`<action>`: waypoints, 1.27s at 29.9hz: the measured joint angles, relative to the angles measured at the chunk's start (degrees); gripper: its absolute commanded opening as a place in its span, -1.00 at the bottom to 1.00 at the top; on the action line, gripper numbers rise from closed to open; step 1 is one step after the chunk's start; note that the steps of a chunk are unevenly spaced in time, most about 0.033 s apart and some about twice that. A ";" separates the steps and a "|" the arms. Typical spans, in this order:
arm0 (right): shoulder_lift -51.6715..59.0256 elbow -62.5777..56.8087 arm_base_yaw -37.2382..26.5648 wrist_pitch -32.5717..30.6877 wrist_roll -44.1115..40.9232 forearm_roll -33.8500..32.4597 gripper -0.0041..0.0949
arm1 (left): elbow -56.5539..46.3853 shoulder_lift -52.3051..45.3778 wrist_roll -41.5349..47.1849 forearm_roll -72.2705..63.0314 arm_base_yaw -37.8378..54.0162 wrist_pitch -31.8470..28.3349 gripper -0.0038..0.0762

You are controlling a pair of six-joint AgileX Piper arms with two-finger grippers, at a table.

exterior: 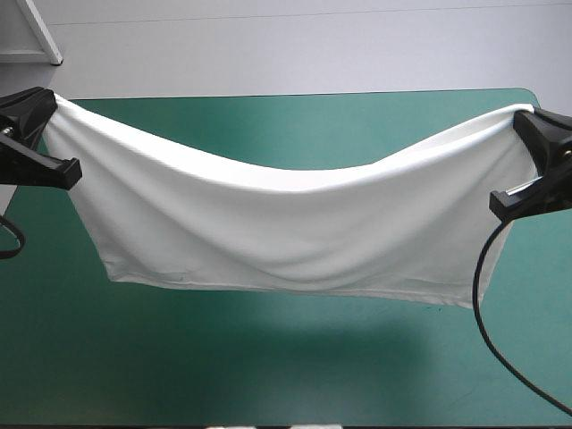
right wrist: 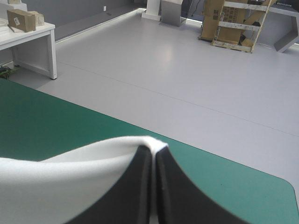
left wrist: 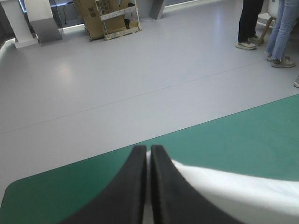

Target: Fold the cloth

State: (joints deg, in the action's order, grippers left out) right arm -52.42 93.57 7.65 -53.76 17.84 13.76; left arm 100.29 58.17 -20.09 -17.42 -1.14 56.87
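Above the middle of the table (exterior: 268,384), the T-shirt (exterior: 295,223) is held up as a wide white sheet, slung between the two grippers with its long axis running from the table's left edge toward its right edge. The left gripper (exterior: 54,104) is seen near the far-left corner and the right gripper (exterior: 524,120) near the far-right corner, each pinched all but shut on an upper corner of the fabric. In the left wrist view the black fingers (left wrist: 135,186) are pressed together with only a thin white line between them, and in the right wrist view the cloth is seen draped over the fingertips. The upper edge sags in a curve between the two grips, lowest about midway. The lower hem is hung toward the near edge and is judged to be clear of the teal-green cover (exterior: 286,125), from the shadow cast under it. From each gripper the fabric lies inward and downward, so neither arm is nearer to it than the other. The next move is judged to depend on both ends being lowered evenly, lest the slack middle bunch.
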 measured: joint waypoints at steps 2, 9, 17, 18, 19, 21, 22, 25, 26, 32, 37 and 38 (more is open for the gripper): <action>-1.34 0.00 0.00 0.00 0.00 0.25 -0.95 | 0.00 1.52 0.05 0.00 0.00 -0.21 -0.86; -8.99 0.15 0.00 1.00 0.69 0.64 -0.95 | 0.47 9.19 0.05 -0.50 0.00 -2.94 -0.86; -20.58 7.98 0.00 1.03 1.30 0.57 -0.95 | 15.28 22.69 0.00 -1.72 0.18 2.66 -0.86; -21.66 8.85 0.00 1.07 1.30 0.57 -0.95 | 17.37 24.14 0.04 -1.72 0.18 3.35 -0.86; -22.47 9.36 0.00 1.07 1.37 0.57 -0.95 | 18.87 25.21 0.14 -1.58 0.18 3.75 -0.86; -23.36 9.66 0.00 1.07 1.41 0.43 -0.95 | 20.04 26.13 0.27 -0.51 0.18 3.88 -0.86; -23.64 9.66 0.00 1.07 1.43 0.11 -0.95 | 19.98 26.21 0.27 0.64 0.18 3.99 -0.86; -23.78 7.32 0.00 1.39 1.43 -1.32 -0.95 | 16.48 25.65 1.24 4.74 0.18 4.35 -0.86; -23.71 5.99 0.00 1.55 1.43 -1.56 -0.95 | 14.32 25.27 1.47 5.68 0.26 4.25 -0.86; -20.75 -12.75 0.00 6.68 1.47 -1.52 -0.95 | -12.55 20.08 1.91 6.89 0.35 -3.23 -0.86; -14.21 -26.51 0.00 9.75 1.53 -0.67 -0.95 | -30.11 11.29 2.88 7.26 0.35 -7.52 -0.86; -12.60 -28.34 0.00 9.82 1.59 -0.61 -0.95 | -32.14 9.45 3.05 7.39 0.35 -7.85 -0.86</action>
State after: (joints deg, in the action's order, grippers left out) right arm -65.02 65.23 7.65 -43.94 19.43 13.15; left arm 68.15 67.62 -17.04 -10.03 -0.79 49.02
